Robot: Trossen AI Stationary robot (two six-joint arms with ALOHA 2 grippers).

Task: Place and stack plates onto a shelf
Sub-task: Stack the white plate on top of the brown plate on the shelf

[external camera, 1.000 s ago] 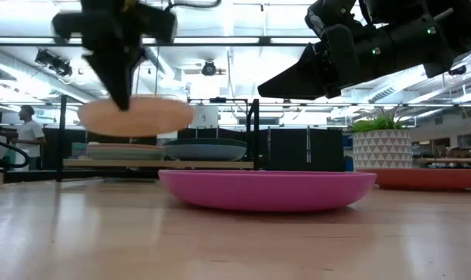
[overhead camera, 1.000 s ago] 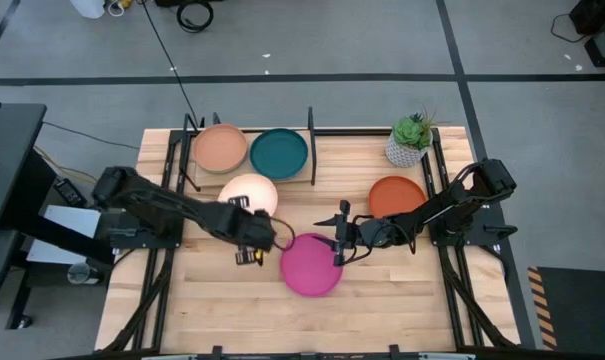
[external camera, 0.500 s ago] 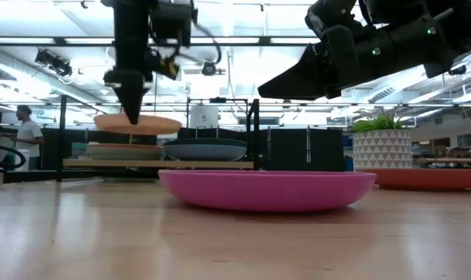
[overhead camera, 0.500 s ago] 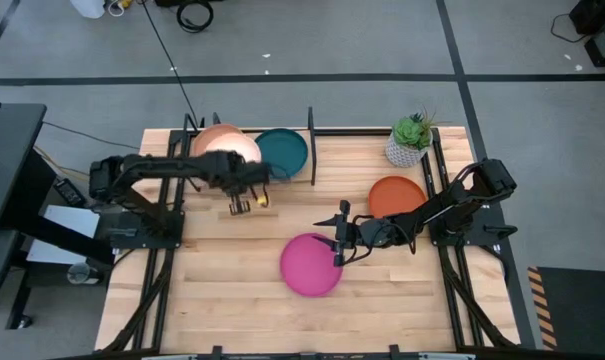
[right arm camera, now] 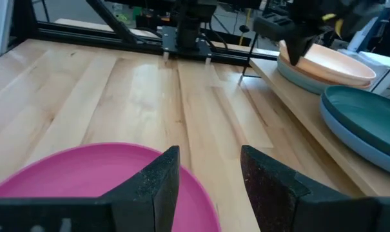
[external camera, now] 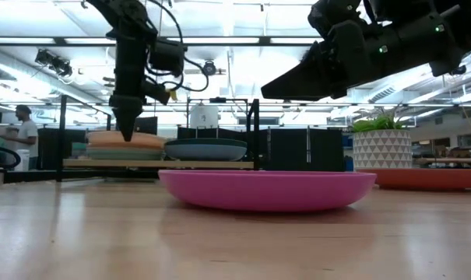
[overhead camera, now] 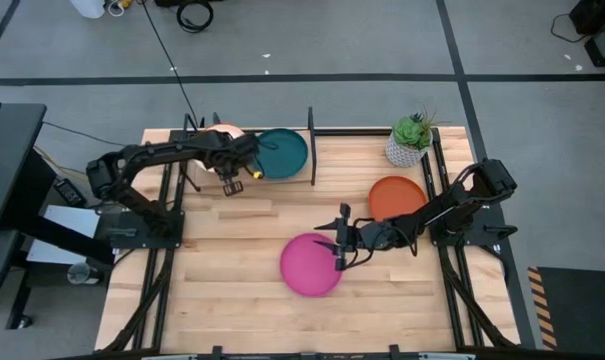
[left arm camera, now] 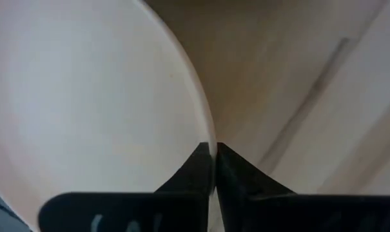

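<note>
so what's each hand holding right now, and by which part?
Left hand pinches the round cream-peach plate by its rim. Right hand is open, holding nothing.

cream-peach plate (overhead camera: 222,131): mostly under left arm | stack beneath: colours unclear

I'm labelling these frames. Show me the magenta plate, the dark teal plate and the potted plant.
magenta plate (overhead camera: 309,266): high view, middle of its face.
dark teal plate (overhead camera: 283,152): high view, middle of its face, on the shelf.
potted plant (overhead camera: 410,141): high view, point where leaves meet the white pot.
</note>
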